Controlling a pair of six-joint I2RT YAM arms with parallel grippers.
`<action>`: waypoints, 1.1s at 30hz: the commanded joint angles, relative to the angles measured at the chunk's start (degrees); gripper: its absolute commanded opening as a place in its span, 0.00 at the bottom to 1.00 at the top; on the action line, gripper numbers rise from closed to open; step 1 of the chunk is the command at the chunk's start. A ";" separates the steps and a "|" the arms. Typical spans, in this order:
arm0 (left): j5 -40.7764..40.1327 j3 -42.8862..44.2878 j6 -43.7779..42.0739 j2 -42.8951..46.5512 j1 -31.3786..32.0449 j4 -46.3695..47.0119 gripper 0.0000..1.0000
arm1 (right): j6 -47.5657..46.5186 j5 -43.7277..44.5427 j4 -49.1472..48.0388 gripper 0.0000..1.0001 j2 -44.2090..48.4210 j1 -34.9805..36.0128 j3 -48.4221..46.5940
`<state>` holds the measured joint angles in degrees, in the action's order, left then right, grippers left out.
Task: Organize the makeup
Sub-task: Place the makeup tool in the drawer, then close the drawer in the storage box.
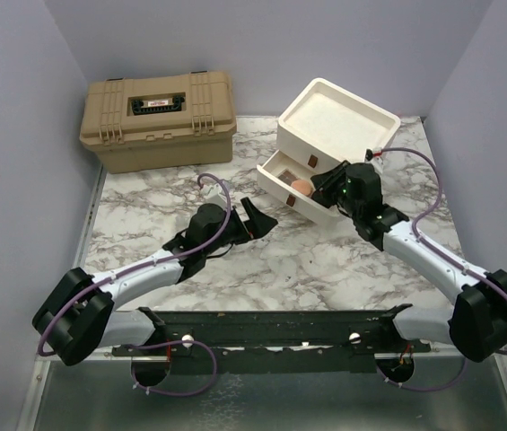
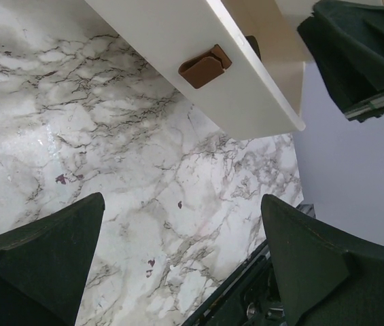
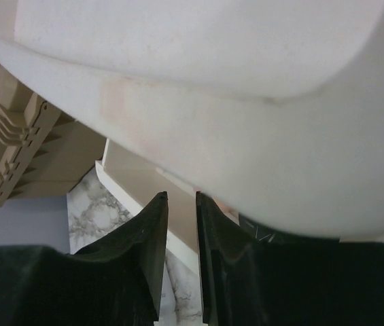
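Nearest in the overhead view, the left arm (image 1: 145,274) lies low across the bench (image 1: 145,193). The left hand (image 1: 255,218) is spread and empty, just short of the open drawer (image 1: 280,184). The right hand (image 1: 320,190) hovers at that drawer of the cream drawer unit (image 1: 338,121), just beside the round compact (image 1: 301,188) lying inside. A flat brown palette lies beside the compact.

From the left wrist, the spread fingers (image 2: 42,261) frame the marble, with the drawer's brown handle (image 2: 205,66) ahead.

From the right wrist, the fingers (image 3: 147,251) stand slightly parted, pinching nothing, close under the cream unit.

This looks like a release into the drawer. It would go best by widening fully, then rising straight up clear of the drawer wall without nudging the compact.
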<state>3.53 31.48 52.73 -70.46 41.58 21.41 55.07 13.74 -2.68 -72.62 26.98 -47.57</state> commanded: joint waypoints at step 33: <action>5.62 12.13 -1.27 -14.60 4.11 6.36 0.98 | -36.58 -0.98 23.49 0.79 -4.70 -0.39 -32.17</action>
<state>8.21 41.63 52.25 -84.51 45.15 26.11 25.12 7.44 14.39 -73.87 26.92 -75.31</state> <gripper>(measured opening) 0.983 0.762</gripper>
